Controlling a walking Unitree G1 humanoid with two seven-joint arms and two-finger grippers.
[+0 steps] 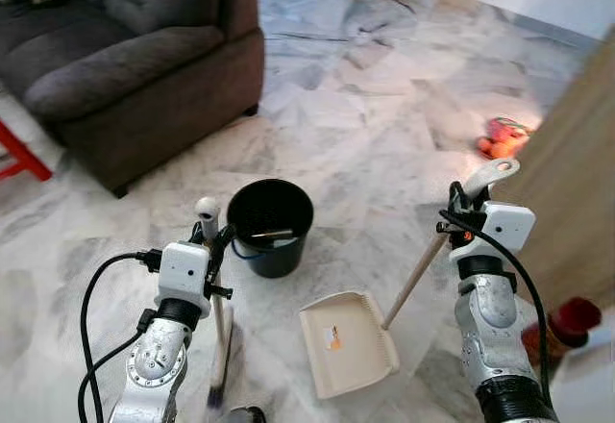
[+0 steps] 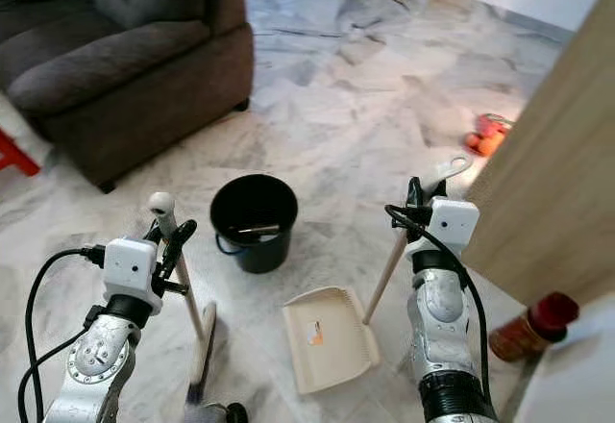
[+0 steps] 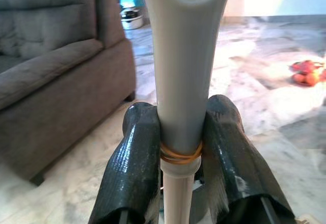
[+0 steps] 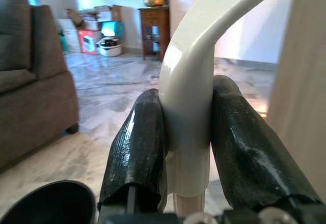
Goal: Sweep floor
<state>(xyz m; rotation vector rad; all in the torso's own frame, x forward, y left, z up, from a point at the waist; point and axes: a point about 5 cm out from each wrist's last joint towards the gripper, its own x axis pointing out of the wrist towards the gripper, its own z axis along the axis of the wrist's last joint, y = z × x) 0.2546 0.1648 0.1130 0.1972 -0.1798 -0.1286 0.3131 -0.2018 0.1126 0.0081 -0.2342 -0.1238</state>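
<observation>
My left gripper (image 1: 216, 240) is shut on the grey handle of a broom (image 1: 221, 332), whose brush end rests on the marble floor near my feet. In the left wrist view both fingers (image 3: 133, 168) clamp the broom handle (image 3: 183, 66) just above a rubber band. A cream dustpan (image 1: 346, 343) lies flat on the floor with a small orange scrap on it. Its long handle (image 1: 415, 277) slants up to my right gripper (image 1: 469, 197), which is shut on the handle's top. The right wrist view has the fingers (image 4: 137, 147) squeezing the cream handle (image 4: 189, 112).
A black bucket (image 1: 270, 226) stands on the floor between the two arms, just beyond the dustpan. A dark grey sofa (image 1: 144, 58) fills the far left. A wooden panel (image 1: 577, 183) rises at right, with orange items (image 1: 503, 136) and a red-capped bottle (image 1: 567, 325) near it.
</observation>
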